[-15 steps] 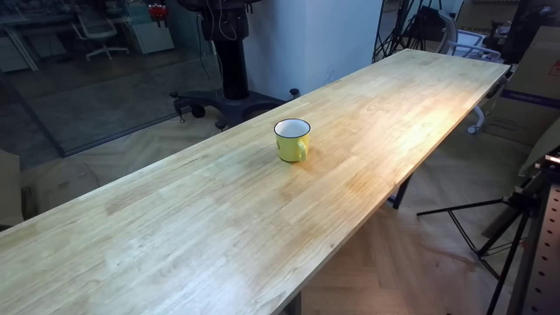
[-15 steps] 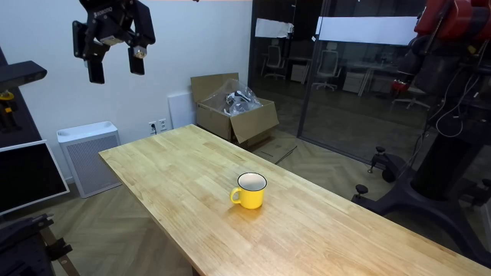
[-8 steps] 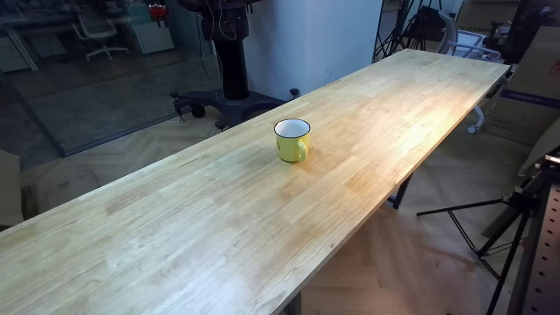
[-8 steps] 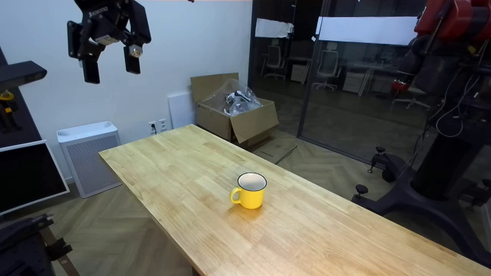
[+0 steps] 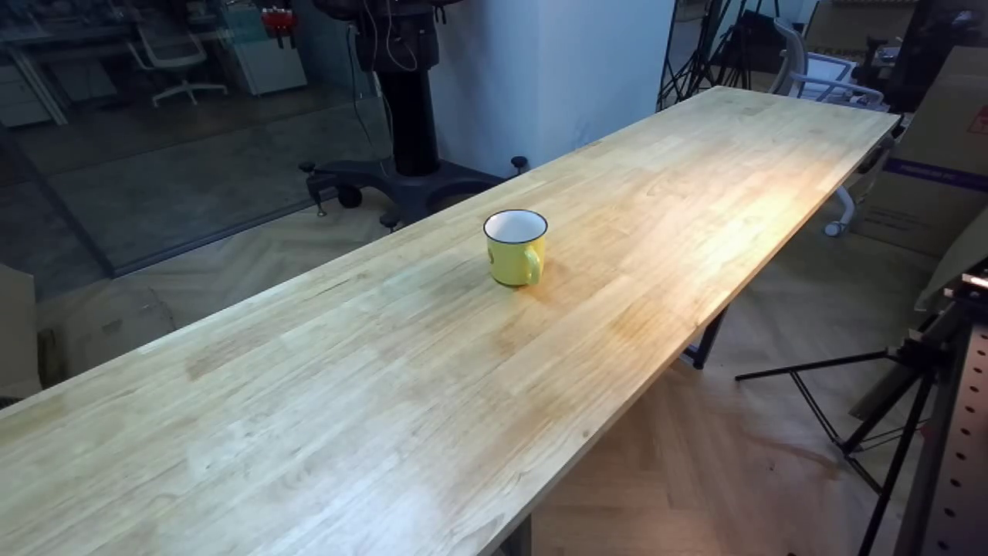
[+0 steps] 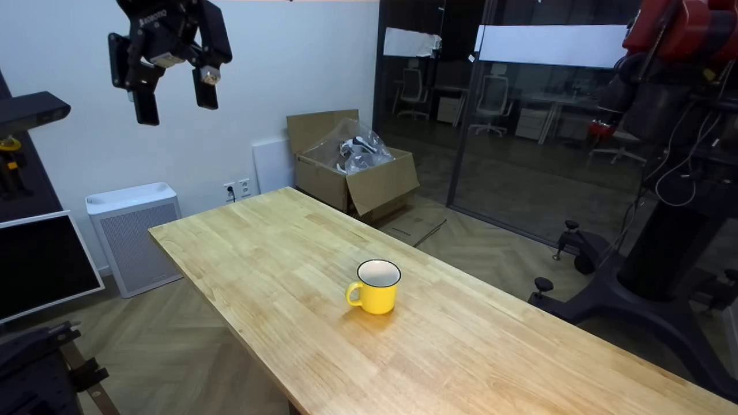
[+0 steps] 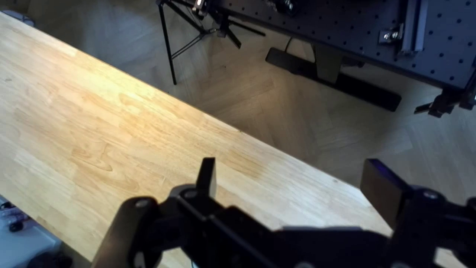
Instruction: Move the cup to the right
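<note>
Hand (image 6: 179, 115) spread wide, holding nothing, high and well apart from cup (image 6: 377, 298); probably for clearance, gap sized to take cup. Cup upright on desk (image 6: 253, 248), in from edges.

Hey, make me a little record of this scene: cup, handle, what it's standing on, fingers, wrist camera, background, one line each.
Cup: yellow, white inside, dark rim, upright
Handle: at the cup's front right in an exterior view
Standing on: wooden tabletop
Fingers: spread apart, nothing between them, not touching the cup
Wrist camera: tabletop, floor and fingers; no cup visible
Background: open cardboard box, behind the tabletop in an exterior view
</note>
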`<state>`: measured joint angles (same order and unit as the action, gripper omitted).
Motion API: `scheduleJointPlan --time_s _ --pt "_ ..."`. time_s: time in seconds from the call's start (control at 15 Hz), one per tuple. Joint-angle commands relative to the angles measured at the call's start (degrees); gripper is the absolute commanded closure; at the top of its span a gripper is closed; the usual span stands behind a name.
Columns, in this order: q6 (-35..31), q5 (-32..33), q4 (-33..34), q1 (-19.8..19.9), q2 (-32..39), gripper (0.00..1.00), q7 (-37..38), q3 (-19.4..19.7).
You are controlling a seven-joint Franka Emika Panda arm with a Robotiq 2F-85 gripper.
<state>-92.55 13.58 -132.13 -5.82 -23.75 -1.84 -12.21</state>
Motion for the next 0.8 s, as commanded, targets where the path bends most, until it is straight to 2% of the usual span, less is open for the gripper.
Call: scheduleJointPlan --time_s 0.0,0.2,0.47,0.6,0.73 --pt "-8.42 0.37 -0.95 0.27 0.62 0.00 8.43 1.17" --pt "-15.62 -3.26 -0.81 1.87 4.27 0.00 10.73 4.10" --pt "-24.16 -11.06 0.01 3.59 11.37 0.00 6.58 9.21" --pt "-28.56 -10.88 0.23 4.72 14.62 0.00 5.53 10.44" --pt "-32.99 -6.34 0.36 5.85 17.78 0.00 5.47 10.68"
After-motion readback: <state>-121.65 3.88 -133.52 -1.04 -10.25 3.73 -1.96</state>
